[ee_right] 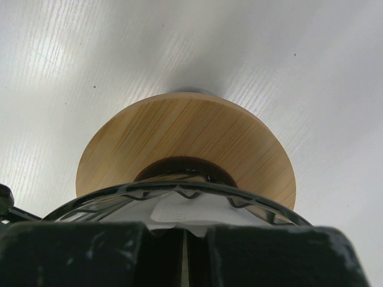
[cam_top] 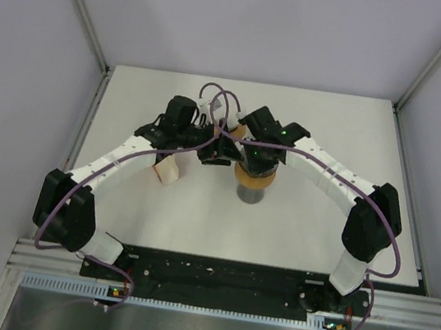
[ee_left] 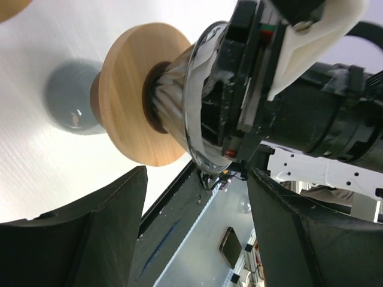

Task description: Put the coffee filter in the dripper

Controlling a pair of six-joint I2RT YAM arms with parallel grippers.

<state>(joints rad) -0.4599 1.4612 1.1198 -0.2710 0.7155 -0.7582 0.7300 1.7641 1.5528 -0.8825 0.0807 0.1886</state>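
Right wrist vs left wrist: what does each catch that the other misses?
Right wrist only: a look inside the dripper, with white filter paper lying in the cone just ahead of the shut right gripper.
Left wrist only: the grey cup under the dripper, the right gripper's body seen from outside at the dripper's mouth, and the left gripper, open and empty.
Both: the glass dripper, its wooden collar and the white table.

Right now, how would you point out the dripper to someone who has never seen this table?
Start at the middle of the white table, where a grey cup stands. The dripper sits on top of it. It alone is a clear glass cone in a round wooden collar, with white paper inside.
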